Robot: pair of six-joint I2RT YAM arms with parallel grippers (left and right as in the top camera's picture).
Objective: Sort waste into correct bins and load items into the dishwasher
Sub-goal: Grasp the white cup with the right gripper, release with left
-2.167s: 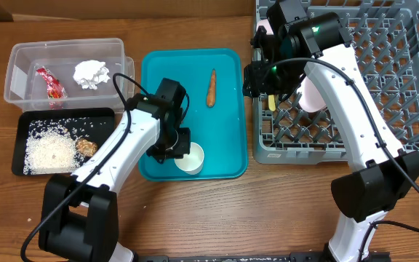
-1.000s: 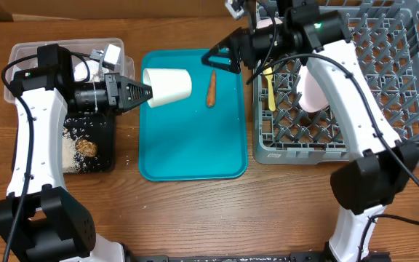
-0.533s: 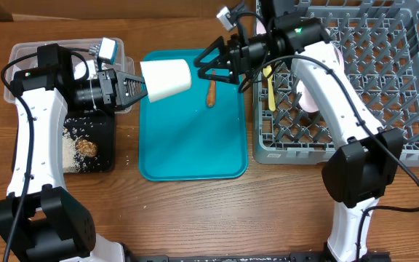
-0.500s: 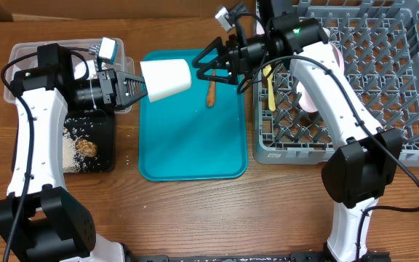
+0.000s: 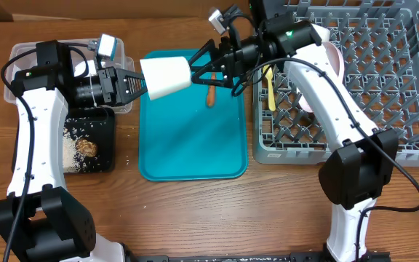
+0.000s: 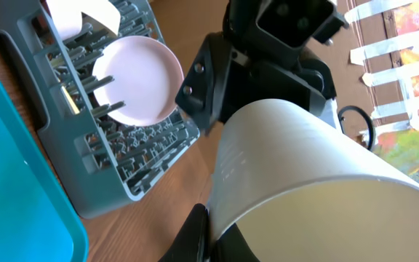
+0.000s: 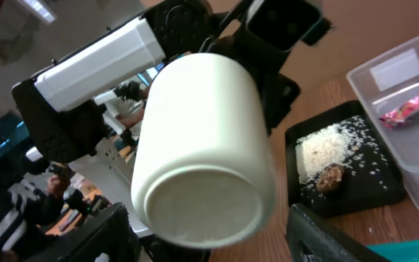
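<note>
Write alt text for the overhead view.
The left gripper holds a white cup sideways above a teal tray, while the open right gripper straddles the cup's closed end. A carrot piece lies on the tray beneath; a grey dish rack with a yellow spoon stands to the right.

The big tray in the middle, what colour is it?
The tray is teal, a blue-green. It shows best in the overhead view.
</note>
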